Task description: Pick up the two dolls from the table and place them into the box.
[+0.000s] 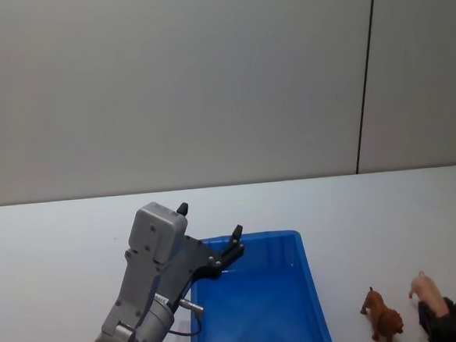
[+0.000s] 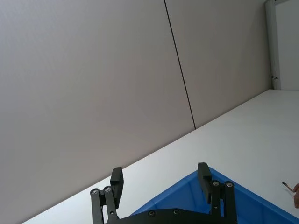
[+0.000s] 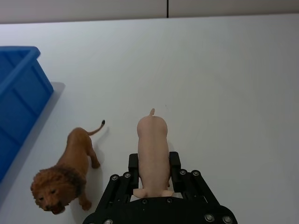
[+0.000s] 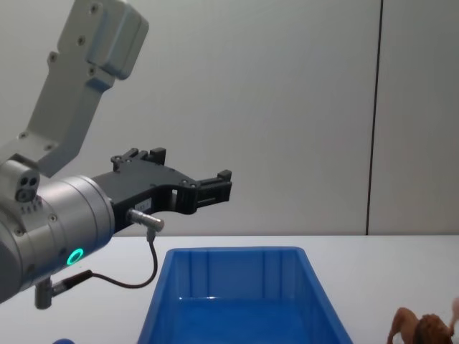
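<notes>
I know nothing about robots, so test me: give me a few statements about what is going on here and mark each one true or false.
1. The pink pig sits between the fingers of the right gripper. True.
2. The lion lies inside the blue box. False: it stands on the white table, beside the box.
3. The left gripper is open and holds nothing. True.
4. The left gripper rests on the table far from the box. False: it hangs in the air above the box's far left corner.
5. One toy is already in the box. False: the pig and the lion are both outside it.
</notes>
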Controlling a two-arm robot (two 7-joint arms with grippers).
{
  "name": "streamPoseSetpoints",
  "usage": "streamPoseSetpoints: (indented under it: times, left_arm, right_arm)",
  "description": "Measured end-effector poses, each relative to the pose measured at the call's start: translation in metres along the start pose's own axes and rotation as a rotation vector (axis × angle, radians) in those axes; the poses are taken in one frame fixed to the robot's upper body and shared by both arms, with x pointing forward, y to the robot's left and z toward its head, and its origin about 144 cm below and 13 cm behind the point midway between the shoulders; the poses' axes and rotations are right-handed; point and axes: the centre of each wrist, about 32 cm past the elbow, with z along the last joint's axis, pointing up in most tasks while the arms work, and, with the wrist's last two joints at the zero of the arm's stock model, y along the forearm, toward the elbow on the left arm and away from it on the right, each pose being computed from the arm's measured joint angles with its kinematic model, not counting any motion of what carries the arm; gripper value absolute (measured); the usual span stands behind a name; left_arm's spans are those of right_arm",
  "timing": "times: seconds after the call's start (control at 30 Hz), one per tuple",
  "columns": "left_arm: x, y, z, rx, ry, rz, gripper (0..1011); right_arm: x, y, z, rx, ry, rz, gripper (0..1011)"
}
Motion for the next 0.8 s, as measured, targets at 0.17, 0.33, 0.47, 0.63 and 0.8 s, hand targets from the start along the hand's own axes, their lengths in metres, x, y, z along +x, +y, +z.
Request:
streamPoseSetpoints:
  times: [0.17,0.33,0.47,0.63,0.8]
  left_arm:
    - [0.0,0.0,0.0,0.0,0.0,0.0,1002]
    - [0.0,0.0,0.0,0.0,0.0,0.0,1002]
    - [0.0,0.0,0.0,0.0,0.0,0.0,1002]
    - [0.0,0.0,0.0,0.0,0.0,0.0,1002]
    - [0.0,0.0,0.0,0.0,0.0,0.0,1002]
  right_arm:
    - [-0.002,-0.001,0.006,0.038,-0.024,0.011,367]
    - [-0.005,-0.003,0.015,0.096,-0.058,0.039,367]
    - [-0.007,-0.003,0.022,0.141,-0.084,0.072,367]
    - [-0.01,-0.002,0.031,0.188,-0.109,0.122,367]
    - [-0.014,0.001,0.041,0.234,-0.132,0.19,367]
